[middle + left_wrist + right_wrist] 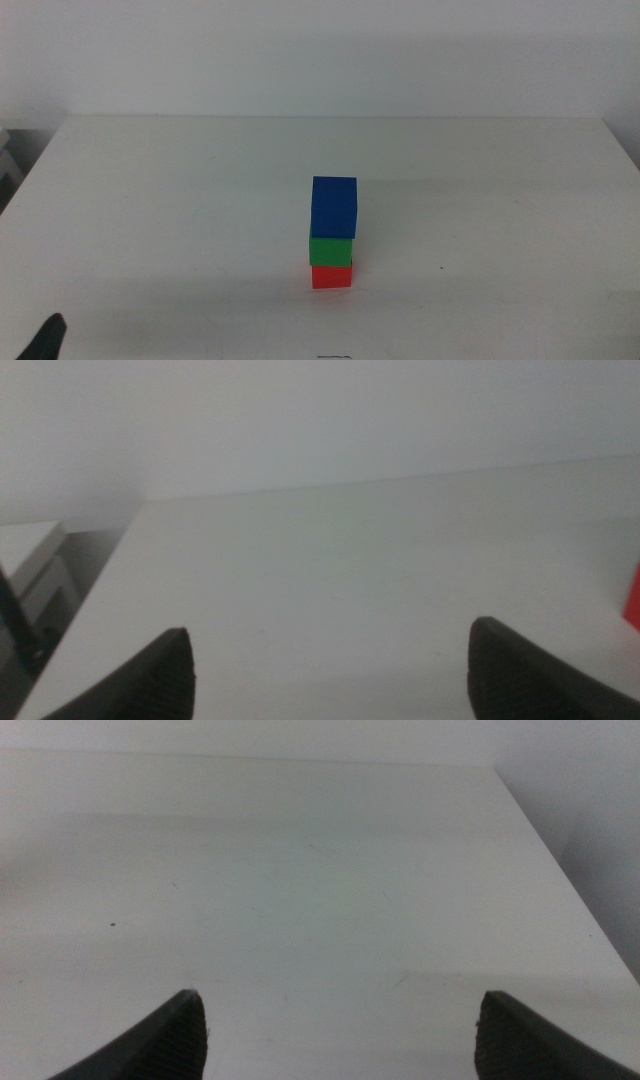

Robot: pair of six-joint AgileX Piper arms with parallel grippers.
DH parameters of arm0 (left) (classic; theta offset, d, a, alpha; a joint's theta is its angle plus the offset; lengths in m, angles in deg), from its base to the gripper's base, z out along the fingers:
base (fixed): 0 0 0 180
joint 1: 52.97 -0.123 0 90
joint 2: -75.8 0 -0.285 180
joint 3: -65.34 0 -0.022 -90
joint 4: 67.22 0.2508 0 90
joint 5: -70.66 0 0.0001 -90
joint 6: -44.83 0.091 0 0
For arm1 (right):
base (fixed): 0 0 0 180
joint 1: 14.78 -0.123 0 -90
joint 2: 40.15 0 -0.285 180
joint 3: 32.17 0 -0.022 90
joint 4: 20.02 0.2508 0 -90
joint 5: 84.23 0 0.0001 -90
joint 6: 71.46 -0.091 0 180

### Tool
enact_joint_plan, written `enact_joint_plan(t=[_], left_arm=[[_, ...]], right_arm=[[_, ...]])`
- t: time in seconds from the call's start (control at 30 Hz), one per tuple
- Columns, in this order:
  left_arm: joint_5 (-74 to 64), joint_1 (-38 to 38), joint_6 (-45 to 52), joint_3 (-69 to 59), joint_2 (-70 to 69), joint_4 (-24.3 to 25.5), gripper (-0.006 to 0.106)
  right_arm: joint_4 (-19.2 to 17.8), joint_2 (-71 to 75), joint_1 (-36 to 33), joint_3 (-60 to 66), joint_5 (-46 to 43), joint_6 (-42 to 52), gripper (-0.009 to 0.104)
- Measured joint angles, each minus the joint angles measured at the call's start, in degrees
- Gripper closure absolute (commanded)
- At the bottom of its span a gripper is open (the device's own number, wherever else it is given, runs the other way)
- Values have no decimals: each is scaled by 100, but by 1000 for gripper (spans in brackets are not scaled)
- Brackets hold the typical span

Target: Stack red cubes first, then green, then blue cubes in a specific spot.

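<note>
White tabletop (pixel 180 200), plain wall behind. Frame centre: blue cube (pixel 334 206) atop green cube (pixel 331 250) atop red cube (pixel 331 275), stacked as ordered. Left gripper (pixel 330 665), right gripper (pixel 340 1030): spread wide, empty, parked clear to spare the tower.

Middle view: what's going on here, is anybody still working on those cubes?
Nobody is handling anything. The red cube sits on the white table with the green cube on it and the blue cube on top, so the stack looks finished. The left pincer waits open near the table's near-left corner. The right pincer is open over bare tabletop, out of the middle view.
</note>
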Motion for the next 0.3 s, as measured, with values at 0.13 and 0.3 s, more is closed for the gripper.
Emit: enact_joint_plan(t=[0.13, 0.3], left_arm=[[0, -205, 0, 0, 0, 0, 7], [5, -359, 0, 0, 0, 0, 7]], right_arm=[[0, 0, 0, 0, 0, 0, 8], [0, 0, 0, 0, 0, 0, 8]])
